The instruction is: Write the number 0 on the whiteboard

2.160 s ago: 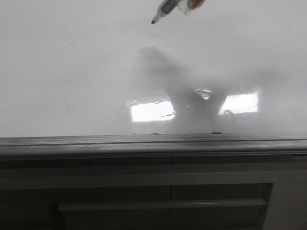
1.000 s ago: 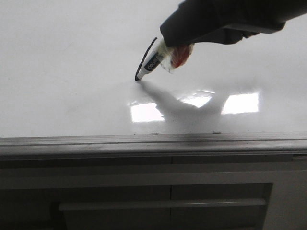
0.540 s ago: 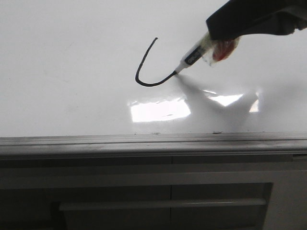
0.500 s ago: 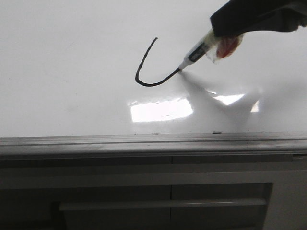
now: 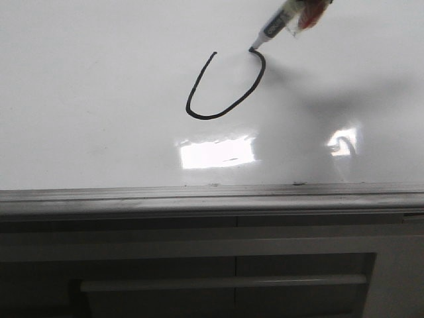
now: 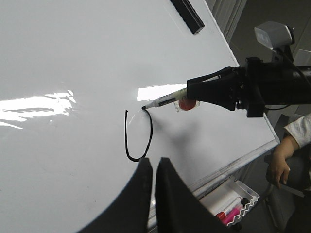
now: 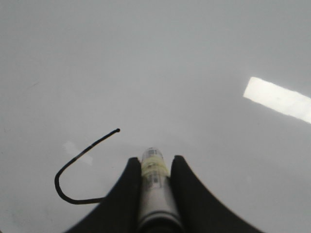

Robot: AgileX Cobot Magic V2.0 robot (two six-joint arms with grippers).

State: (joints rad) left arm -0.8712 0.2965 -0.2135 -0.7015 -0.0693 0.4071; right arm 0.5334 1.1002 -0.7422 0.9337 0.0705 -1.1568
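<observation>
The number 0 is a thin black line on the whiteboard, a slanted loop still open at its far end. It also shows in the left wrist view and the right wrist view. My right gripper is shut on the white marker. The marker tip touches the far right end of the line. In the left wrist view the right gripper reaches in from the right. My left gripper is shut and empty, held back away from the loop.
A grey metal rail runs along the board's near edge, with a dark grey cabinet front below. A white tray of spare markers sits beyond the board edge. A person's hand is nearby. A black strip lies on the far board.
My right gripper has moved away from me with the marker. The line has grown from a hook into a loop, its right side now drawn up to level with the tail.
</observation>
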